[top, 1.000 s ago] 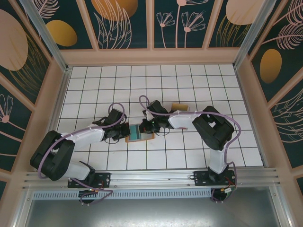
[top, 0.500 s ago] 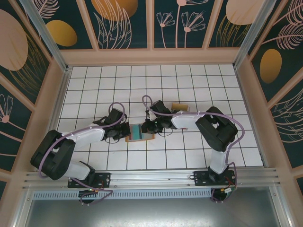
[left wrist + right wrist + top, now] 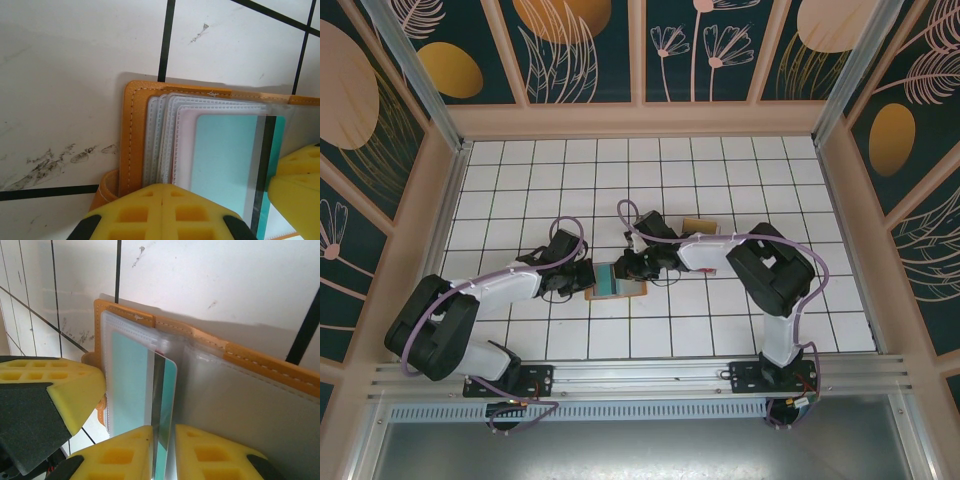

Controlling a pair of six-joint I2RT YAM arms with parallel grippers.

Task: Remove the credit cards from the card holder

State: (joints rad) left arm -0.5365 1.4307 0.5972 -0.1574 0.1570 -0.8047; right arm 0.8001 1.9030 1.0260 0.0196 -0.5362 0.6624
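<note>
The orange-brown card holder lies open on the white tiled table, its stitched edge and clear sleeves showing. A teal card with a dark stripe sticks partly out of a sleeve. My left gripper is shut, and its yellow tips press down on the holder's left leaf. My right gripper stands narrowly open. The teal card's raised edge runs between its fingers, against the left one. The holder's right leaf lies flat beside them.
A small tan object lies on the tiles behind the right arm. The left gripper's yellow finger sits close to the holder's left edge. Dark smudges mark the tile. Dark teal walls in pink frames bound the table.
The right gripper drifted slightly right, then came back left to the card. The left arm and the holder stay about where they were.
</note>
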